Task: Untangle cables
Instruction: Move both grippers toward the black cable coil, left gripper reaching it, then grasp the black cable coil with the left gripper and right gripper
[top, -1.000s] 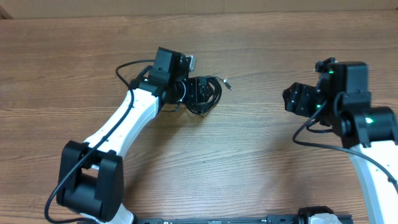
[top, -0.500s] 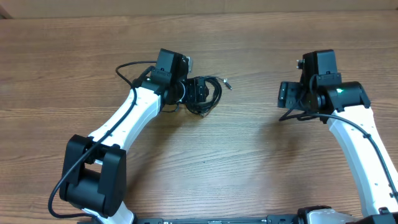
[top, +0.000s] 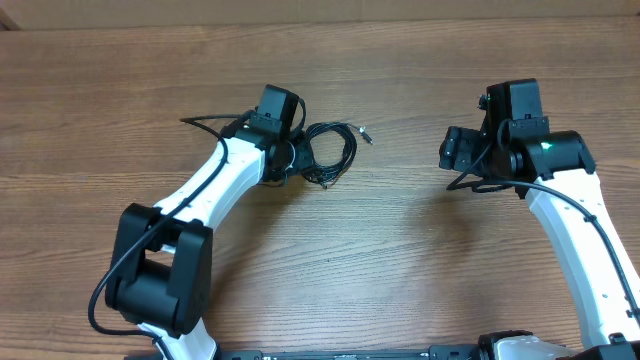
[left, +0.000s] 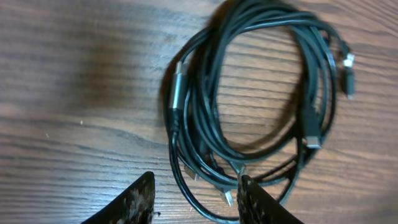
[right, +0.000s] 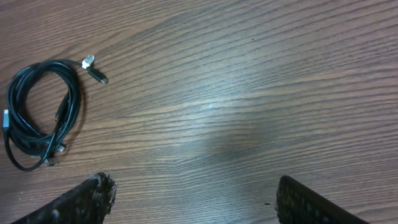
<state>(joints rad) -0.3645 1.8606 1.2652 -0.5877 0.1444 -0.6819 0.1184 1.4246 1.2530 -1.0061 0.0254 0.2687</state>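
Straddles near edge of coiled cables (left: 175, 99) with half-open left tool (left: 196, 183); holds right tool (right: 194, 183) wide open above counter (right: 249, 74), well apart.

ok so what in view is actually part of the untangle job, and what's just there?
Job:
- cables, one coiled bundle
- left gripper, fingers either side of the bundle's lower strands
- right gripper, over bare wood, apart from the bundle

Not the job:
- table
- arm wiring on the left arm
Nothing else loose in view.
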